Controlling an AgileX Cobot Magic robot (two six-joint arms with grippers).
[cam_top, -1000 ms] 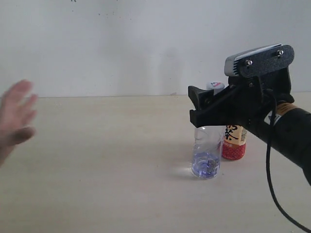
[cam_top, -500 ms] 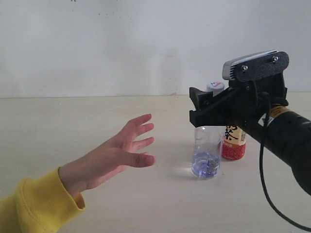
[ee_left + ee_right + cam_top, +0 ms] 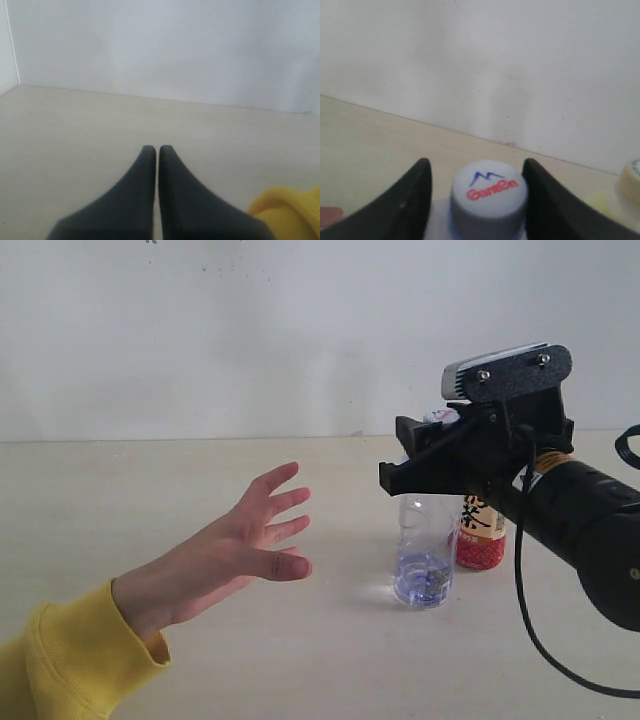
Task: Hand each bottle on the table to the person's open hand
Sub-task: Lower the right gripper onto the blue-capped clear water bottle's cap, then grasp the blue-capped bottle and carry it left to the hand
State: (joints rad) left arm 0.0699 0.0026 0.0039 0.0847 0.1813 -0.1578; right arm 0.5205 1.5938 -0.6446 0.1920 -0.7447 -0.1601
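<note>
The taller blue-tinted bottle [image 3: 424, 552] stands on the table [image 3: 300, 640], its top hidden behind my right gripper [image 3: 402, 452]. In the right wrist view its grey-white cap [image 3: 489, 199] with a red and blue logo sits between the spread fingers of the right gripper [image 3: 475, 162], which is open. The cream bottle [image 3: 483, 533] with black characters and a red base stands just behind it. The person's open hand [image 3: 245, 545], with a yellow cuff [image 3: 95, 650], is held out to the left of the bottles. My left gripper [image 3: 158, 149] is shut and empty.
A plain grey-white wall [image 3: 250, 330] rises behind the table. The yellow sleeve [image 3: 290, 210] shows beside the left gripper in the left wrist view. A black cable [image 3: 525, 580] hangs under the right arm.
The hand swept in from the far left and now reaches out open toward the bottles. My right gripper has shifted slightly left at the blue-tinted bottle's top. Both bottles stayed put.
</note>
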